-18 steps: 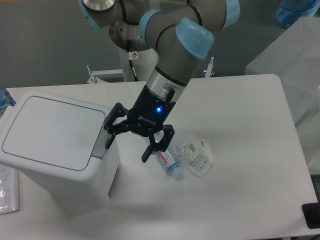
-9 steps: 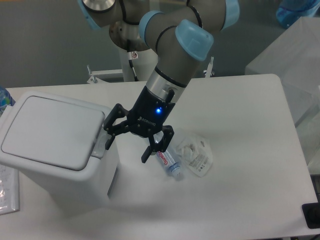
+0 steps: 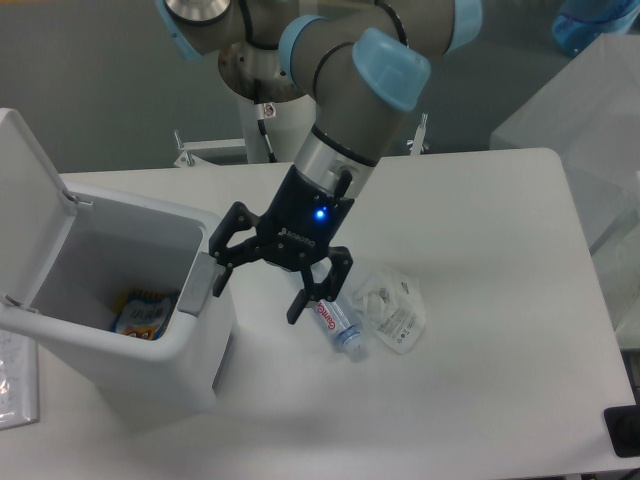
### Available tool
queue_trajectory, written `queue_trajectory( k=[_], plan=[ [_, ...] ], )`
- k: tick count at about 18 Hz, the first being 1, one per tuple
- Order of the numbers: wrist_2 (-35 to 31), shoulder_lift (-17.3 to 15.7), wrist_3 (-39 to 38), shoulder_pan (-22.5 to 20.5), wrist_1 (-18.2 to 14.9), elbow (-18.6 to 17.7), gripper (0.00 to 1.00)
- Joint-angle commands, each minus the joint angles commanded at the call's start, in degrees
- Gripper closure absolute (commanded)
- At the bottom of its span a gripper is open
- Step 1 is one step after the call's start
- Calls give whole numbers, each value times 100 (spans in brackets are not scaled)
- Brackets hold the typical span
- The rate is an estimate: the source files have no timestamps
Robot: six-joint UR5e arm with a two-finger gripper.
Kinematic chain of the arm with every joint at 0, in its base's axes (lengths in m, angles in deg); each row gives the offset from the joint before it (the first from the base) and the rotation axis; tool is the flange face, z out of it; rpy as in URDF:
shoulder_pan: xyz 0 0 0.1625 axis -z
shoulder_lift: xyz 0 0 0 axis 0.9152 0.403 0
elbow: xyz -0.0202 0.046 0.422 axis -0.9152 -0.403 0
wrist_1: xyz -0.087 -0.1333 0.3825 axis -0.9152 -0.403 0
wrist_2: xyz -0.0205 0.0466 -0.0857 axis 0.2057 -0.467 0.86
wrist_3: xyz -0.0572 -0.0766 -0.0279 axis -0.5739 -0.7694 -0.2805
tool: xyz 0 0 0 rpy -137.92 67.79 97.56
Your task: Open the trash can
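White plastic, the trash can [image 3: 150, 350] stands at the left of the table [image 3: 480, 400], its near wall close to the front edge. A second ago its lid [image 3: 25, 200] lay flat and shut; now the lid stands upright at the far left, hinged along that side, and the bin is open at the top. The grey latch [image 3: 196, 288] on the can's right rim hangs tilted outward. Inside, a colourful packet [image 3: 140, 312] with blue and orange print lies on the bottom.

The arm [image 3: 345, 110] reaches down from the back of the table, much where it was before. Its gripper [image 3: 262, 288] hangs just right of the can with its black fingers [image 3: 300, 302] spread apart and nothing between them; the left finger sits right by the latch, though contact cannot be told.

Right of the gripper, a clear plastic bag [image 3: 392, 303] lies flat on the table, and a small bottle [image 3: 338, 326] with a red label lies touching its left edge, unmoved. Wide bare tabletop stretches to the right and front of these. A flat clear item [image 3: 15, 375] shows at the lower left edge, beside the can.
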Motion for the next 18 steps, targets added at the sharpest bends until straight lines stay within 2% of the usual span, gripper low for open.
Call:
queue_trajectory(
  k=[7,10,13,18],
  plan=[
    [-131,263,1677,-1125,-17,-26,0],
    [-1016,369,2345,-1346,-44,53,0],
    [-2106,492,3407,-1407,-79,27,0],
    [-3093,694,4989,-1530,-79,-25,0]
  ],
)
